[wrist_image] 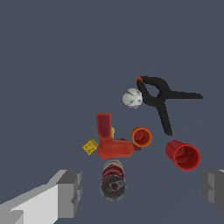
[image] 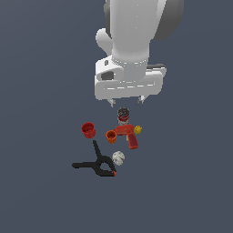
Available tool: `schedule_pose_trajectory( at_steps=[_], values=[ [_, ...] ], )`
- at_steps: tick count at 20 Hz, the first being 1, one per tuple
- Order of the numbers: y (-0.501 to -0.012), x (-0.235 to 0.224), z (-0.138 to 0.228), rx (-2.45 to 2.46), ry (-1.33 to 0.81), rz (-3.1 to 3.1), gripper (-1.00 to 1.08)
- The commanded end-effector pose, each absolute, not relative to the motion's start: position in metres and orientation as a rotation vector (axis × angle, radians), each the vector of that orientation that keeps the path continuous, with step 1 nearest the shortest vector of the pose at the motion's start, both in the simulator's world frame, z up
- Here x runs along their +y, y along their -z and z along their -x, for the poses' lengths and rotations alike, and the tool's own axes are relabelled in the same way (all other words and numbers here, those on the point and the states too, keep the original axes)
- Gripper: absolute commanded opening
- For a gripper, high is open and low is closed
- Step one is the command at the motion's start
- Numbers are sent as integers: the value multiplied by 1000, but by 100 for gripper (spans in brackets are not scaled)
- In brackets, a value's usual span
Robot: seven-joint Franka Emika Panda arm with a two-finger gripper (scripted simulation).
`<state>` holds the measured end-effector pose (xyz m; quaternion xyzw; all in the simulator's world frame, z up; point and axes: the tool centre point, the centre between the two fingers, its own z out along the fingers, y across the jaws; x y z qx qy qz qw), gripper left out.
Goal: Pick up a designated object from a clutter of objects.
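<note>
Jaws of the gripper (image: 126, 101) are spread and empty, above the can (image: 123, 114). Ball (image: 118, 158) rests on the desk, touching the black clamp (image: 98, 164). Descend centred on the ball, avoiding the clamp.

Arm overhead; fingers (image: 126, 101) apart, empty

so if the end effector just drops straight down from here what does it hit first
Most likely the dark-topped can, which sits between the open fingers of the end effector; the off-white ball lies farther off beside the black spring clamp. Depth is uncertain.
</note>
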<state>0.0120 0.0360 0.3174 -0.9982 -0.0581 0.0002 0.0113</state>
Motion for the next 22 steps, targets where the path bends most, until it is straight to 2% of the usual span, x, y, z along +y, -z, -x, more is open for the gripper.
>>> schedule_pose_trajectory(
  at_steps=[1,10,22],
  values=[
    [-311,35,-17,-213,-1,3114,100],
    [-264,29,-46,-439,-1,3102,100],
    [-157,16,-90,-895,-2,3014,100]
  ],
)
